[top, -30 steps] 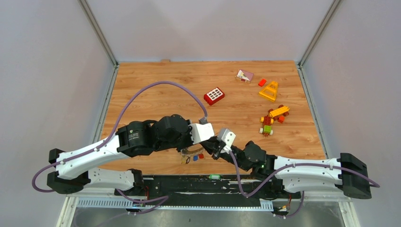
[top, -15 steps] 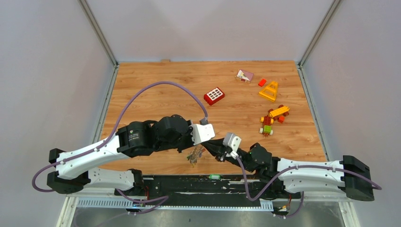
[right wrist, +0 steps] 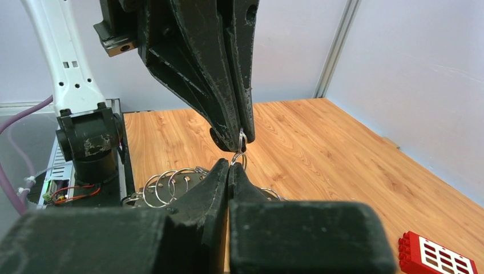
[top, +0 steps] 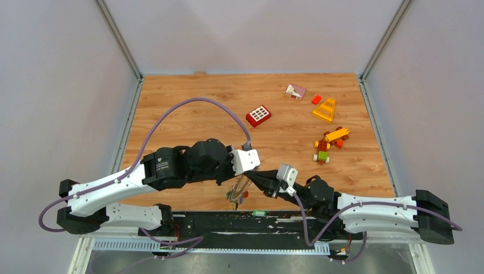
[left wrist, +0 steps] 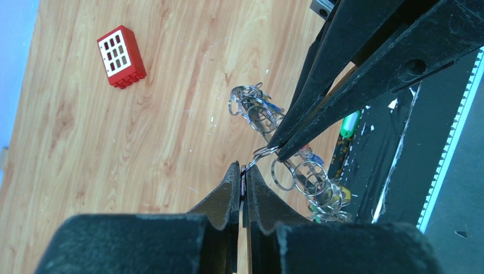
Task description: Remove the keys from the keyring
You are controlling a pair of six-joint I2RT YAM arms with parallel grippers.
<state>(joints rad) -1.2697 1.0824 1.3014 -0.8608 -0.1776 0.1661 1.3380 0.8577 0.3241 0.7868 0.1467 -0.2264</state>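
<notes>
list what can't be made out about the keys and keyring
- Top view: keys too small to count; left gripper hides the pinch.
- Left wrist: right gripper covers the middle of the keyring.
- Right wrist: its own fingers hide most keys.

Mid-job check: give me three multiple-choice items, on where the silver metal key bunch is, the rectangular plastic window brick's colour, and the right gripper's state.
1. Where is the silver metal key bunch? A) beside the brick B) between the left gripper and right gripper C) far right corner
2. The rectangular plastic window brick is: A) red B) blue C) green
3. The right gripper is: A) wide open B) out of view C) shut on the key bunch
Answers: 1 B, both tips pinch its rings; 2 A, red around a white grid; 3 C, its fingers meet on a small ring.
</notes>
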